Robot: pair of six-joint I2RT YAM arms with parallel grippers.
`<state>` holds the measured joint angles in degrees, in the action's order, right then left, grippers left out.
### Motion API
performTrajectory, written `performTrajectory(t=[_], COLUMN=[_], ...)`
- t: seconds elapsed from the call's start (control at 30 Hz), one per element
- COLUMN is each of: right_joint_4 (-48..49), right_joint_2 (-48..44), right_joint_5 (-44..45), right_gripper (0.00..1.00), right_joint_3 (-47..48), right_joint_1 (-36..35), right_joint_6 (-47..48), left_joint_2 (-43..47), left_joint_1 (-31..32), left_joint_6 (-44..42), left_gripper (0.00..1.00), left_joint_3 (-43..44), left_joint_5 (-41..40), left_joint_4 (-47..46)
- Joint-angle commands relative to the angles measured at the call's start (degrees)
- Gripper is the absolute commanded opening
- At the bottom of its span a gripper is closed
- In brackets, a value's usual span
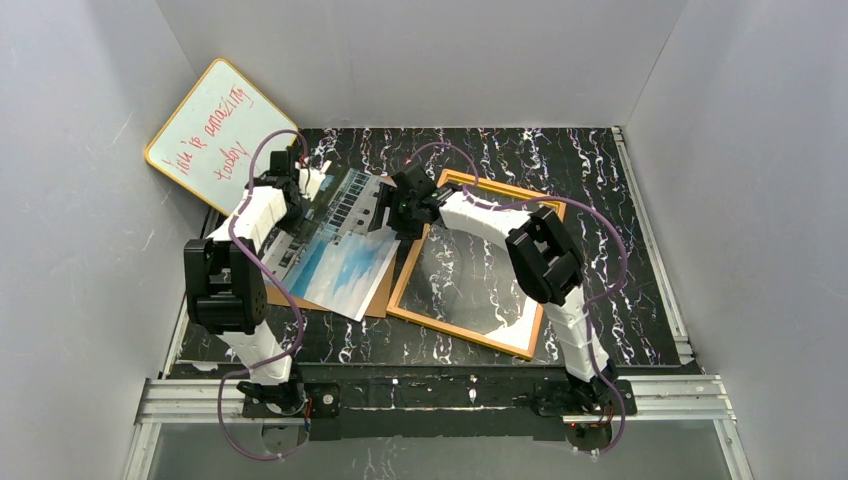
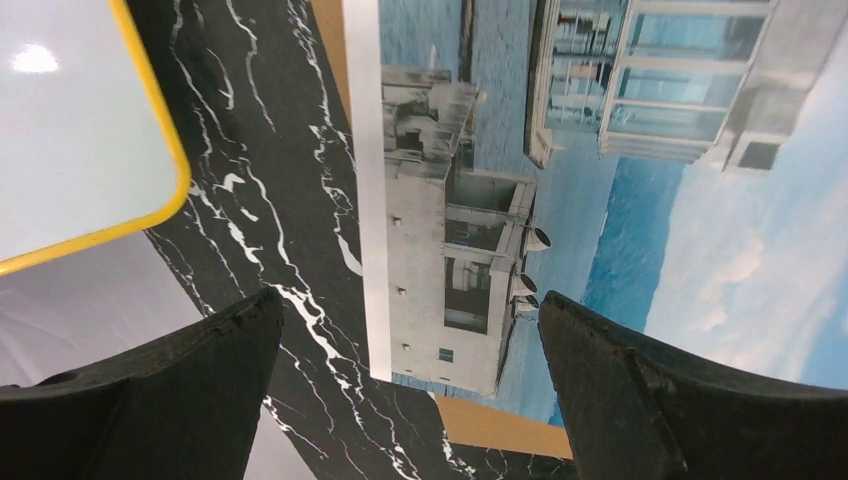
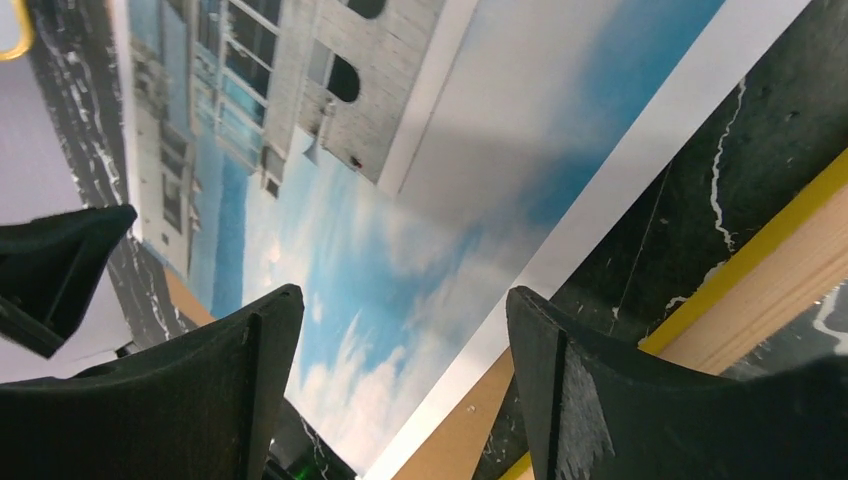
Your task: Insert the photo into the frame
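**newbie:** Where's the photo [image 1: 335, 250] right now, and how would you pick it up?

**oldhand:** It's lying picture-up on a brown board [image 1: 378, 298], just left of the frame [image 1: 455, 332]. Your left claw [image 2: 410, 320] and right claw [image 3: 395, 310] both hang over it, spread wide, gripping nothing. I'd treat it as thin, floppy paper that's light and creases easily, so pinch the white border at opposite edges.

**newbie:** And the bench [image 1: 620, 260]?

**oldhand:** Flat, dark marble pattern, probably slick — the sheet may slide on you. Room's tight too — white walls close in, and a whiteboard [image 1: 215, 135] leans at the back left. The frame has glass in it, so go gently.
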<state>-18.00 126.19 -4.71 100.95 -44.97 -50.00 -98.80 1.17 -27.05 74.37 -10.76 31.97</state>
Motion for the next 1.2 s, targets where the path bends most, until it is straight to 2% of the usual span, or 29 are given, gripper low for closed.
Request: performTrajectory(t=[0.0,0.27,0.5,0.83,1.07,1.17], right_joint_4=[-0.99,-2.76,-5.71,-9.49,-7.87,-1.66], right_joint_2=[0.79,-0.15,1.94,7.82,8.36,5.73], right_joint_5=[4.26,8.8,11.36,15.15,17.37,16.27], right_gripper=[0.82,0.82,0.83,0.83,0.81,0.81], right_joint_3=[3.44,-0.66,-0.19,7.48,7.03,2.93], right_joint_1=[-0.13,-0.12,-0.11,-0.12,0.21,0.25], right_joint_6=[-3.97,-3.44,-1.5,-6.0,-11.45,-13.71], left_joint_2=[2.48,0.73,0.81,-0.95,-1.91,-2.47], left_joint_1=[-0.03,-0.03,-0.04,0.04,0.06,0.26], left_joint_6=[-3.41,-5.68,-6.14,-7.01,-7.87,-8.59], left_gripper=[0.98,0.98,0.98,0.98,0.98,0.96], left_joint_3=[-4.19,-9.1,-10.32,-12.23,-13.72,-14.57], left_joint_5=[-4.11,-5.01,-4.6,-4.84,-4.46,-4.61], left_joint_4=[-4.37,-7.34,-7.95,-9.0,-9.58,-9.47])
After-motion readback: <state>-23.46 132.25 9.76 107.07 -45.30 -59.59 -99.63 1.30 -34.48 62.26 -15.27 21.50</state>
